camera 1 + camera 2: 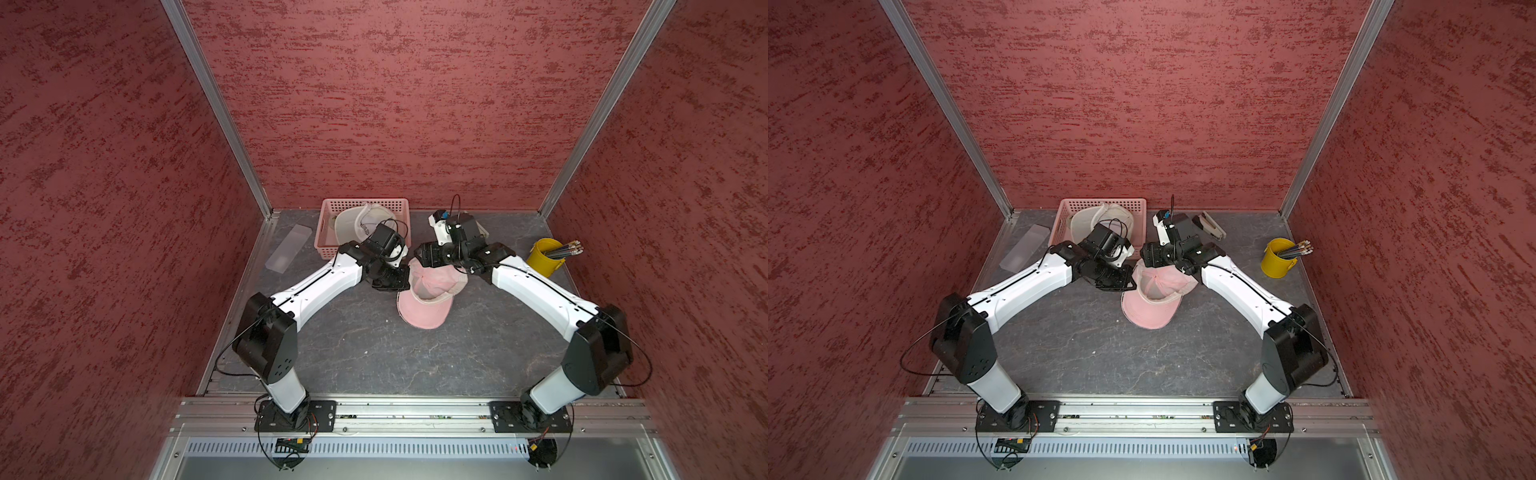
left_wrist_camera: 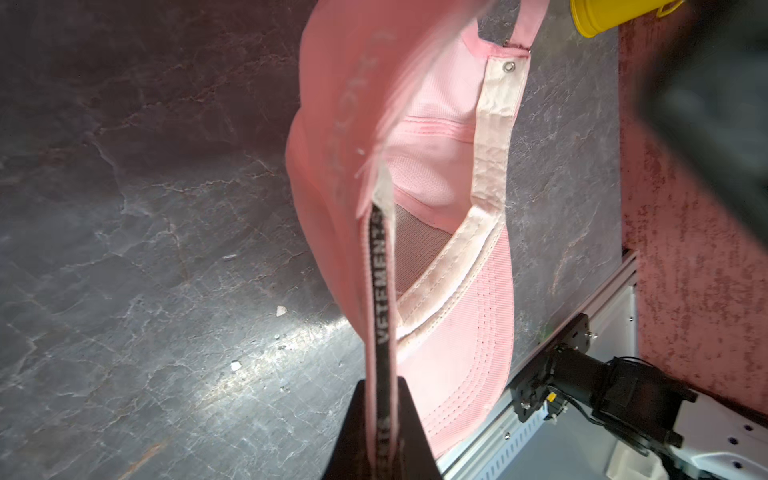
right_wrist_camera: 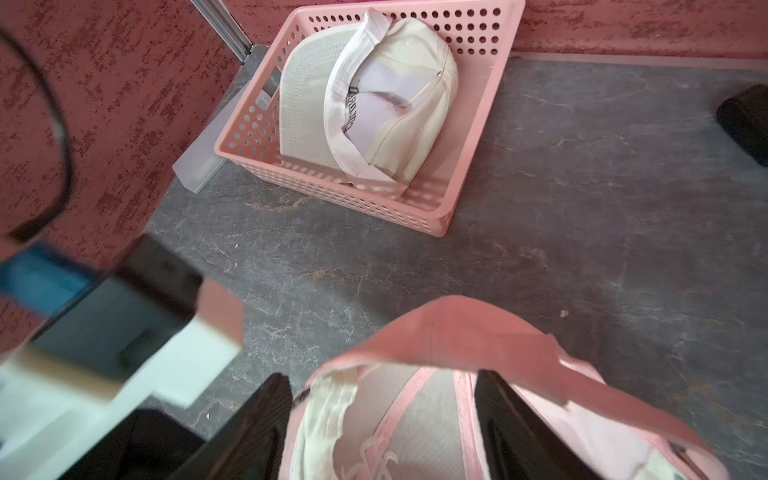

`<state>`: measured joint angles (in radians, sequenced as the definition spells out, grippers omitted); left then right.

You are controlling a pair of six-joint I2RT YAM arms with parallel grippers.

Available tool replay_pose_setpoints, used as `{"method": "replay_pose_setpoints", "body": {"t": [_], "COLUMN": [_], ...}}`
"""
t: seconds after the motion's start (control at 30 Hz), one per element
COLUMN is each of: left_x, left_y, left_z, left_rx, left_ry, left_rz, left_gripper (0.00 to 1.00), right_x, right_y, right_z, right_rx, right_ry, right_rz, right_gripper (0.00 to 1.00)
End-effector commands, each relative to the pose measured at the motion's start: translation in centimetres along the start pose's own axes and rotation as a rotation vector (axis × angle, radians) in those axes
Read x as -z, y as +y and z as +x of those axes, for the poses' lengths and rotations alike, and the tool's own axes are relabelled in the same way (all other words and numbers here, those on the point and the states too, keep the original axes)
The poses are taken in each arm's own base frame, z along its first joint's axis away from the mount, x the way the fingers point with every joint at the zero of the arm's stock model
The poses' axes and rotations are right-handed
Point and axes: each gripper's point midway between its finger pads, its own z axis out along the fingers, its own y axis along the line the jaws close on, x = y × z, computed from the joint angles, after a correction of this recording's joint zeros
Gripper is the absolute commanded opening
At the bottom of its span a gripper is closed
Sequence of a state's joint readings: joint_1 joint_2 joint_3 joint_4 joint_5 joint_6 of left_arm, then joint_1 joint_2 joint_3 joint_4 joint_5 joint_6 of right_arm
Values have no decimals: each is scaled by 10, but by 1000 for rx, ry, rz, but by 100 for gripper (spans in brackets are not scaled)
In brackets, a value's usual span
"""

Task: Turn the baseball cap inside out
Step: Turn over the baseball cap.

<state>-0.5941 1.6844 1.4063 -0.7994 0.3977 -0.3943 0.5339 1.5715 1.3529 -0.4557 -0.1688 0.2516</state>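
Noting grey, veined worktop (image 1: 374, 353), red walls round it. Pink basket (image 1: 322, 232) at back, left of centre, with a white cap (image 3: 399, 104) lying in it. Baseball cap (image 1: 424, 309), pink, mid-worktop, near the basket and between both arms: opening up, pale lining showing, brim held up off the surface toward the robot's base. Yellow cup (image 1: 544, 257) of pencils (image 1: 567, 249) well apart, far right. Left claw (image 2: 380, 419) pinched tight on the cap's rim at the black lettered tape. Right claw (image 3: 382, 382) stands wide, rim and lining between its fingers (image 3: 266, 415).
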Motion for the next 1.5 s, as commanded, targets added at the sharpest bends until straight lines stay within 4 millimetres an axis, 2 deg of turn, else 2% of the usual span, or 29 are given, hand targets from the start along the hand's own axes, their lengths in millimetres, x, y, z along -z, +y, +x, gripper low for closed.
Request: {"method": "replay_pose_setpoints", "body": {"t": [0.0, 0.17, 0.33, 0.43, 0.5, 0.73, 0.9, 1.17, 1.37, 1.47], "left_x": [6, 16, 19, 20, 20, 23, 24, 31, 33, 34], "left_y": [-4, -9, -7, -8, -9, -18, -22, -23, -22, -22], "left_z": [-12, -28, -39, -42, -44, -46, -46, -41, -38, -39], "left_rx": [96, 159, 229, 275, 286, 308, 309, 288, 282, 282], "left_ry": [-3, -15, -19, -16, -11, 0, 1, -6, -6, -9], "left_rz": [80, 117, 158, 183, 185, 230, 252, 246, 236, 238], "left_gripper": [0, 0, 0, 0, 0, 0, 0, 0, 0, 0], "right_x": [28, 57, 81, 84, 82, 61, 35, 11, 14, 15], "right_y": [12, 27, 63, 78, 85, 87, 88, 66, 56, 50], "right_z": [6, 32, 64, 83, 88, 89, 94, 78, 65, 65], "right_rx": [77, 180, 349, 464, 520, 650, 732, 771, 767, 780], "right_ry": [19, 41, 4, -24, -56, -137, -103, -125, -167, -172], "right_rz": [-34, -38, -120, -139, -126, 20, 97, 321, 421, 454], "right_gripper": [75, 75, 75, 76, 76, 76, 74, 69, 53, 37]}}
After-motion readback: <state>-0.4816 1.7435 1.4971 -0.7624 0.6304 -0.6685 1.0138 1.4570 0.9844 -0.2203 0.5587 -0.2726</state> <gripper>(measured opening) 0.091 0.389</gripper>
